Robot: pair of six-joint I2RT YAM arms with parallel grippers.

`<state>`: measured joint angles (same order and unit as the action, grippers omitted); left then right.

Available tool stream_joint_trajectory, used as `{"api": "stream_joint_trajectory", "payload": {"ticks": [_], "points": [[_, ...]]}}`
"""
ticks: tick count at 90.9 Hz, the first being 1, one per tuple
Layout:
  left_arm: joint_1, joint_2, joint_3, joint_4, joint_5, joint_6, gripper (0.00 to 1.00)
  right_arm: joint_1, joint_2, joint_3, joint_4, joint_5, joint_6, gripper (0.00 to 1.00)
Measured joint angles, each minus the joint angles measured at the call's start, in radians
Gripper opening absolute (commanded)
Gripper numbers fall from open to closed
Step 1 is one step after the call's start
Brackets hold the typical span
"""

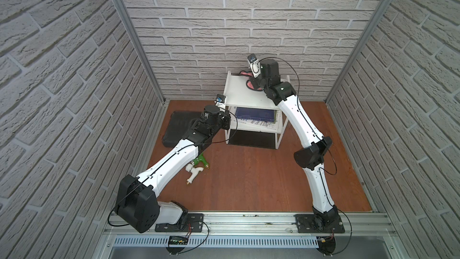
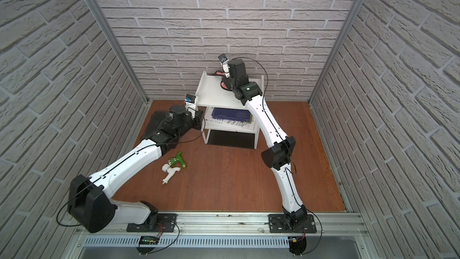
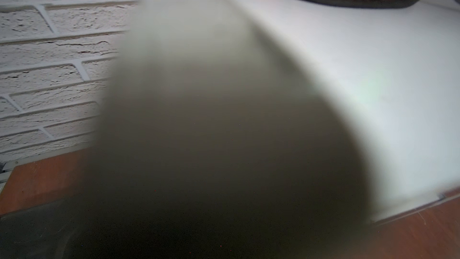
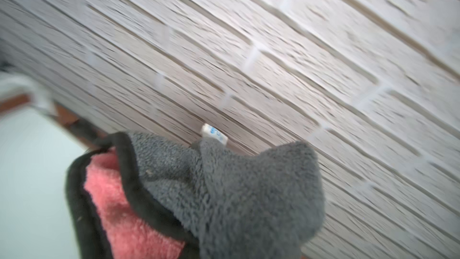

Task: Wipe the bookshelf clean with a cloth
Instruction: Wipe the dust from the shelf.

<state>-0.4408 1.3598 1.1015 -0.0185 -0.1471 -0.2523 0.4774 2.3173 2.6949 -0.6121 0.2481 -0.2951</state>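
Right gripper (image 1: 256, 83) seemingly pinches cloth (image 4: 224, 195) (atop bookshelf (image 1: 244, 97)).

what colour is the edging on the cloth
Black, bordering the pink patch of the cloth; shows best in the right wrist view.

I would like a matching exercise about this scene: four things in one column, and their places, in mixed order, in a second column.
Things
1. cloth
2. blue book
3. black case
4. green tap

Places
A. lower white board of the bookshelf
B. floor, next to the white tap
C. top board of the bookshelf
D. floor, beside the bookshelf

Pairs: 1-C, 2-A, 3-D, 4-B
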Motion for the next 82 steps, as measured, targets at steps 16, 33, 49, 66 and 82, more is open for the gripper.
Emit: {"api": "stream_joint_trajectory", "payload": {"ticks": [16, 33, 49, 66, 82], "points": [[-0.016, 0.001, 0.0, -0.003, -0.063, -0.025, 0.0, 0.023, -0.096, -0.152, 0.046, -0.223, -0.006, 0.02], [-0.027, 0.001, 0.0, -0.003, -0.097, -0.043, 0.0, -0.136, -0.359, -0.496, 0.05, -0.154, -0.019, 0.03], [-0.048, -0.001, -0.008, 0.003, -0.15, -0.064, 0.0, -0.177, -0.364, -0.475, -0.008, -0.212, -0.035, 0.03], [-0.083, -0.001, -0.008, -0.004, -0.247, -0.112, 0.0, 0.057, -0.183, -0.188, -0.127, -0.445, -0.109, 0.03], [-0.098, -0.002, -0.009, -0.008, -0.28, -0.128, 0.0, 0.118, -0.363, -0.39, -0.194, -0.48, -0.245, 0.02]]}}
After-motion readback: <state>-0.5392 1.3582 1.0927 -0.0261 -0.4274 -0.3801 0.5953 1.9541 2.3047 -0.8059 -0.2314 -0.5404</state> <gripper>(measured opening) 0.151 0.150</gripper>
